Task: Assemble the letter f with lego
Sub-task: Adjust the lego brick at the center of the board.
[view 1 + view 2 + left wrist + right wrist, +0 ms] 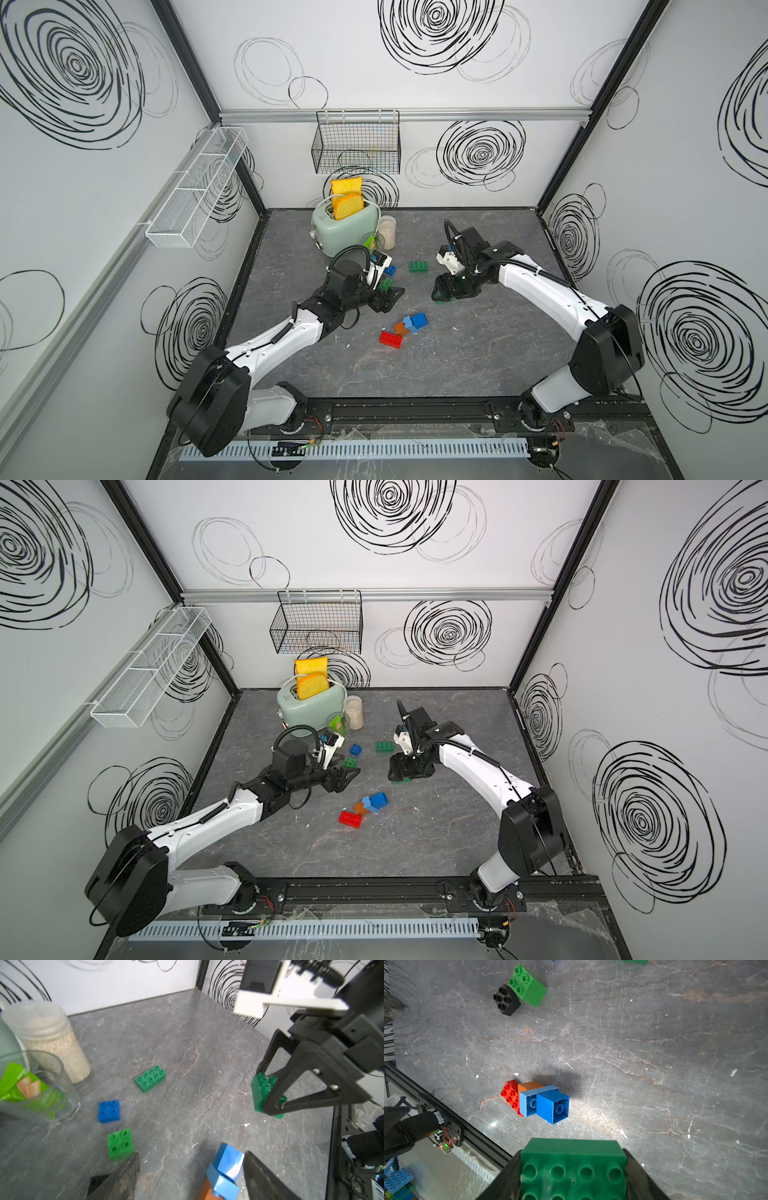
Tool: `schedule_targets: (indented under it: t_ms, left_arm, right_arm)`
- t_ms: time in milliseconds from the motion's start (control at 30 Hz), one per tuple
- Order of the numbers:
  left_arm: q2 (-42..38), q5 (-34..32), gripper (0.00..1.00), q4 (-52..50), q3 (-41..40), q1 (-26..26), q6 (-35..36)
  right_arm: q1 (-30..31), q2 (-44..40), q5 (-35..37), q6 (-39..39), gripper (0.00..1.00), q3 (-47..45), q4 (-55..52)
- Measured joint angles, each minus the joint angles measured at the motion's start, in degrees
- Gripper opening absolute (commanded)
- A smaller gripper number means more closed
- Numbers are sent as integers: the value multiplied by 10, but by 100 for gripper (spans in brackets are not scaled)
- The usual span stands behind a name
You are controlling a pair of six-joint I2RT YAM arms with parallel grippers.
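The left pincer (390,296) hangs released above the desk (478,365), just beside a square green brick (385,284). Toward the middle lies a cluster, its pieces touching: red brick (390,340), orange brick (400,328), light blue brick (409,323) and blue brick (420,319). The right pincer (572,1152) is clenched on an oblong green brick (573,1172).

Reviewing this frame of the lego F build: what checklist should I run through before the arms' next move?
1. Right gripper shut on a green oblong brick: ok.
2. Left gripper open and empty: ok.
3. That brick lifted clear of the table: cannot tell.
4. Blue brick and light blue brick studs up: not ok, both lie on their sides, hollow undersides showing.
5. Loose green brick free, studs up: ok.
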Motion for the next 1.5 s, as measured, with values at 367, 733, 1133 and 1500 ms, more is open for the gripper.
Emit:
schedule_targets:
  t_ms: [367,733,1133,1500]
  left_arm:
    - [72,73,79,-184,42,-9,-120]
    - [75,106,79,-165,10,2,-219]
    - [70,111,80,-161,-3,47,-235]
    - [65,144,81,-168,-15,76,-235]
  right_arm:
    - [21,30,19,3,55,-50,33]
    - [-72,43,77,48,56,-145,123]
    - [-97,97,122,88,77,-158,198]
    - [-54,77,174,89,92,-134,170]
